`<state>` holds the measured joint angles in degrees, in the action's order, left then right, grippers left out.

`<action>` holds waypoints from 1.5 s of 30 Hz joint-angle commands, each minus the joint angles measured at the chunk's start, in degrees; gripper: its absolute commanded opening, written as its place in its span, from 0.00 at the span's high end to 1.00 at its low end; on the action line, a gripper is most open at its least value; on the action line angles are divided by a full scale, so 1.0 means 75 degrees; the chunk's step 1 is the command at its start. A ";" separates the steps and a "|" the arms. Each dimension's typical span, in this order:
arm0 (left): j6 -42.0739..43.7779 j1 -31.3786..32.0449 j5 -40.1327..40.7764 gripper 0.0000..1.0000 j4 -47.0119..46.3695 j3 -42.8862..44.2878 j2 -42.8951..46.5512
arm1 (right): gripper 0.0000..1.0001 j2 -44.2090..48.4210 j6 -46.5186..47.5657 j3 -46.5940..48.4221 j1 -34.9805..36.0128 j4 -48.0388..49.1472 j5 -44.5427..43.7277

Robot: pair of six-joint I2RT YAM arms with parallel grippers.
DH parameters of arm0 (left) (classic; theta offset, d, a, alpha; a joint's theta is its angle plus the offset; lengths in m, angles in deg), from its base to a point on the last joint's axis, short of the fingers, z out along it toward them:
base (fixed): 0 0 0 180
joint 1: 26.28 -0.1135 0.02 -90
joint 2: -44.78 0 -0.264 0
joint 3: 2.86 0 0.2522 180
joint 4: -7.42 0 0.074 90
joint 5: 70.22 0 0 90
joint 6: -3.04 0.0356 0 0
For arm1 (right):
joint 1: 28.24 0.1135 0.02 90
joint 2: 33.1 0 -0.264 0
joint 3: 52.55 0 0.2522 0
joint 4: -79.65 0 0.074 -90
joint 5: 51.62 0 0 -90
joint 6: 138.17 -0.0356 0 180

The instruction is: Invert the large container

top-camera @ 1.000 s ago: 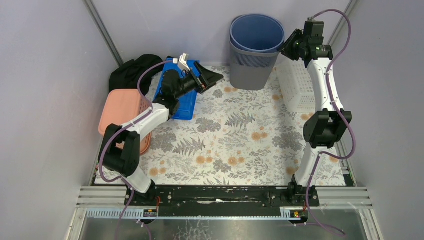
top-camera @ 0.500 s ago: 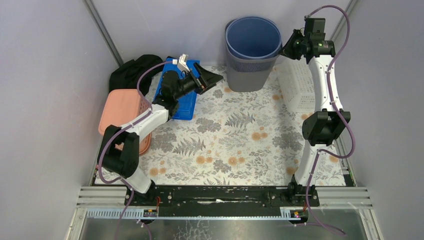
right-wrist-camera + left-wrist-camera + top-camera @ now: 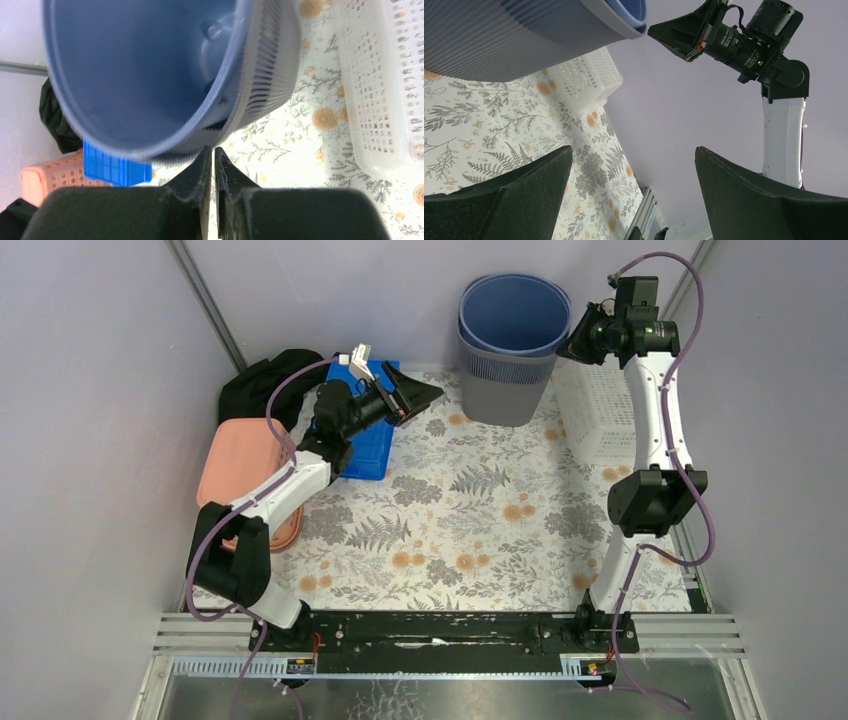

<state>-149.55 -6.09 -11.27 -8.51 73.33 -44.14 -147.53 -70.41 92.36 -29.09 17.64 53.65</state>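
Your white basket (image 3: 592,425) sits just beside the large container (image 3: 505,390). Your raised right gripper (image 3: 214,152) is shut just off its rim; left gripper (image 3: 634,149) wide open.

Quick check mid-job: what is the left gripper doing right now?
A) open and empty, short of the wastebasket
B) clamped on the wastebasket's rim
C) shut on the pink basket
A: on the left gripper the fingers stand wide apart with nothing between them, and the grey wastebasket lies ahead, untouched by them.
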 commanded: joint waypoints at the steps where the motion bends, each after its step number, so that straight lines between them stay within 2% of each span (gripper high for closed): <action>1: 0.0193 0.0055 0.0081 0.00 0.0120 -0.0020 0.0358 | 1.00 0.0861 0.0256 -0.0083 0.0054 -0.0418 0.0708; 10: 0.0290 0.0284 0.0251 0.00 0.0491 -0.0076 0.0833 | 1.00 0.1644 0.0246 -0.0768 0.0054 -0.0621 0.1204; 11: 0.0313 0.0320 0.0289 0.00 0.0545 -0.0082 0.0875 | 0.97 0.1720 0.0241 -0.0839 0.0054 -0.0621 0.1114; 13: 0.0372 0.0369 0.0314 0.00 0.0681 -0.0069 0.0969 | 0.87 0.1776 0.0213 -0.0829 0.0053 -0.0620 0.0926; 15: 0.0451 0.0405 0.0319 0.00 0.0818 -0.0046 0.1013 | 0.64 0.1616 0.0108 -0.0515 0.0054 -0.0736 0.0772; 17: 0.0527 0.0402 0.0315 0.00 0.0965 -0.0040 0.1063 | 0.47 0.1263 -0.0006 -0.0008 0.0048 -0.0882 0.0597; 22: 0.0735 0.0396 0.0278 0.00 0.1286 -0.0045 0.1151 | 0.25 0.0156 -0.0222 0.1495 0.0031 -0.1441 -0.0071; 25: 0.0887 0.0402 0.0246 0.00 0.1459 -0.0043 0.1173 | 0.16 -0.0131 -0.0370 0.1535 0.0007 -0.1222 -0.0304; 29: 0.1044 0.0380 0.0186 0.00 0.1632 -0.0060 0.1183 | 0.11 -0.0132 -0.0571 0.0909 0.0006 -0.0459 -0.0527; 39: 0.1085 0.0254 -0.0067 0.00 0.1508 -0.0416 0.1141 | 0.10 -0.0162 -0.1312 -0.0048 -0.0006 0.1552 -0.0366; 45: 0.1044 0.0233 -0.0119 0.00 0.1269 -0.0742 0.1162 | 0.11 0.0204 -0.1736 -0.1201 -0.0028 0.2686 -0.0248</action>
<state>-142.64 -3.88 -10.92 3.57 69.16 -36.60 -149.56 -80.81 86.48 -29.06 29.85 51.33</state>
